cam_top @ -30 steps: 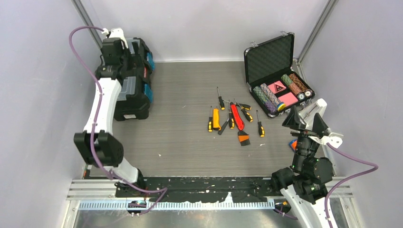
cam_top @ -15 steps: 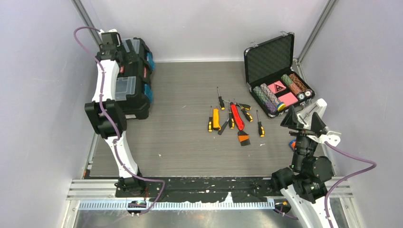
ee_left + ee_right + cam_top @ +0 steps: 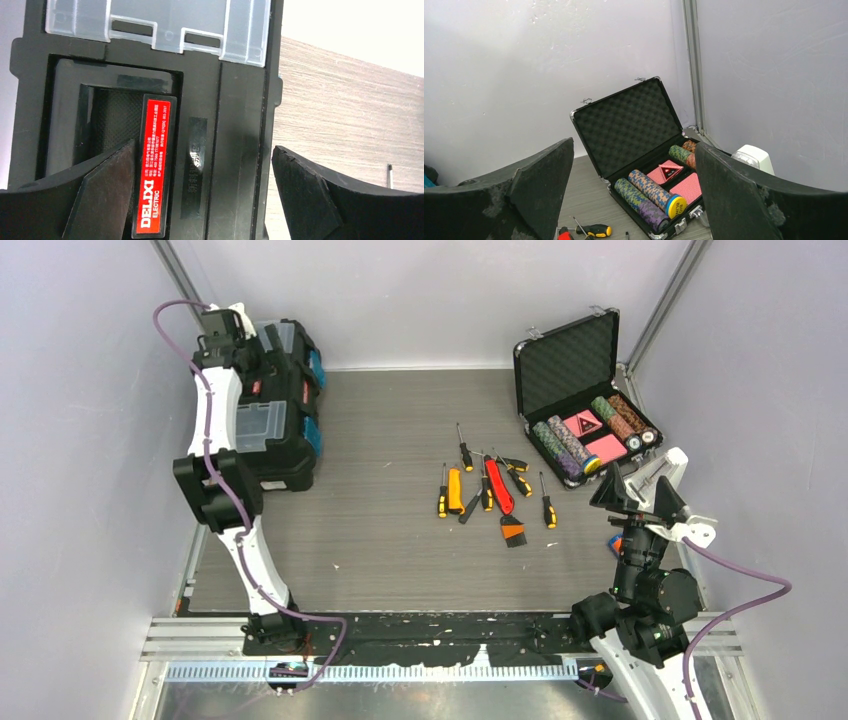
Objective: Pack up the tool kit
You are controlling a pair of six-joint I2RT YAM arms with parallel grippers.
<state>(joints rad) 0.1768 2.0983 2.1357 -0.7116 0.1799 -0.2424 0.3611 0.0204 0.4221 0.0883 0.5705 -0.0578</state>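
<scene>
1. One large black plastic toolbox [image 3: 285, 455] sits far left; your left gripper [image 3: 204, 146] hangs above it, jaws spread, empty.
2. About ten small yellow-black and red hand tools [image 3: 499, 487] lie loose at centre.
3. Your right gripper [image 3: 634, 144], near right: jaws spread, empty.

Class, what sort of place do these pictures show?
Likely a robot test cell: plain walls enclose the table, a left arm and right arm stand at its near edge, hand tools lie laid out.
</scene>
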